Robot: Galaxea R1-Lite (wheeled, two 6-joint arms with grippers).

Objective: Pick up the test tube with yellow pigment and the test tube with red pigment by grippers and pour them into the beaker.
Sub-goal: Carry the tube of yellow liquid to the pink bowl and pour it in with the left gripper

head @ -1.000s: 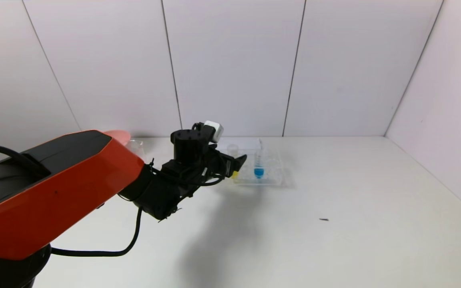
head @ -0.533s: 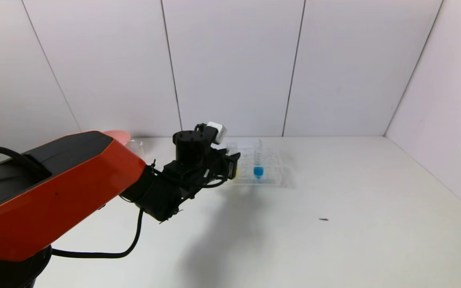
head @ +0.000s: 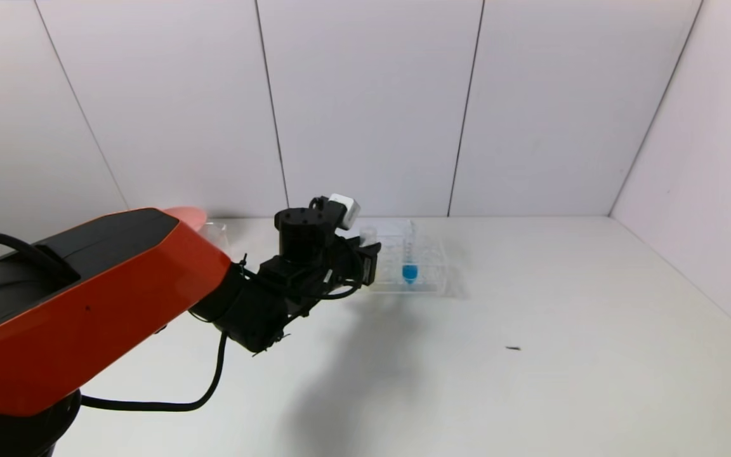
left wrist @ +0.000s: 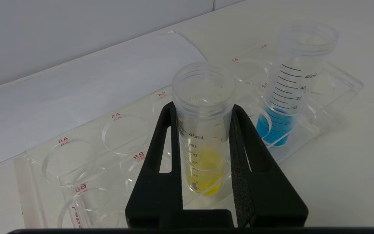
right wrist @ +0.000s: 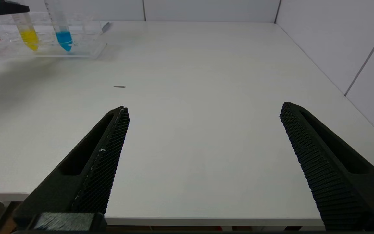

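We find the left tool (left wrist: 203, 112) pinching the slim clear yellow-pigment tube (left wrist: 203, 130), not yet lifted from the clear rack (left wrist: 86, 162); right tool (right wrist: 203, 139) spread; both pours remain.

Head overlooks table (head: 530, 381) — wrists low, sharing rack (left wrist: 86, 156).

A lab bench: graduated test tubes of coloured liquid stand in a clear rack (left wrist: 115, 136) on a white table (head: 530, 355).

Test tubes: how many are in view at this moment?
2. The yellow test tube stands in the clear rack, clamped by the left gripper; the blue test tube stands beside it in the same rack. No red one shows; the arm may hide it.
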